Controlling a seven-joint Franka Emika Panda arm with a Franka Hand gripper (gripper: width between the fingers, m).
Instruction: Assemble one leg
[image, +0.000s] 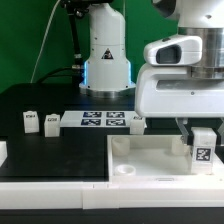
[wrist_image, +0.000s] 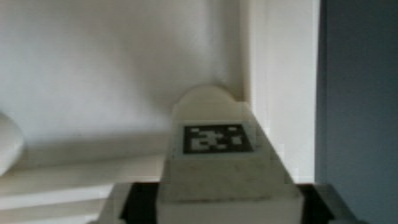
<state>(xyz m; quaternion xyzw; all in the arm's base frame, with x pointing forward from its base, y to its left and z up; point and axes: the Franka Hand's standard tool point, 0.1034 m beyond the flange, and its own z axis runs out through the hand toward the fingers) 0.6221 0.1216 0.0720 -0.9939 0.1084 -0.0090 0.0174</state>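
My gripper (image: 202, 135) is shut on a white leg (image: 202, 149) with a black-and-white tag on its face. It holds the leg upright over the corner of the large white tray (image: 140, 158) at the exterior view's right. In the wrist view the leg (wrist_image: 219, 150) fills the space between my two dark fingers (wrist_image: 134, 203), with the tray's inner wall behind it. Two more legs (image: 30, 122) (image: 54, 122) stand on the black table at the exterior view's left. A fourth leg (image: 138, 120) stands by the end of the marker board.
The marker board (image: 103, 120) lies flat on the black table behind the tray. A round corner socket (image: 124, 170) shows at the tray's front. A white robot base (image: 106, 60) stands at the back. A white part edge (image: 3, 152) sits at the far left.
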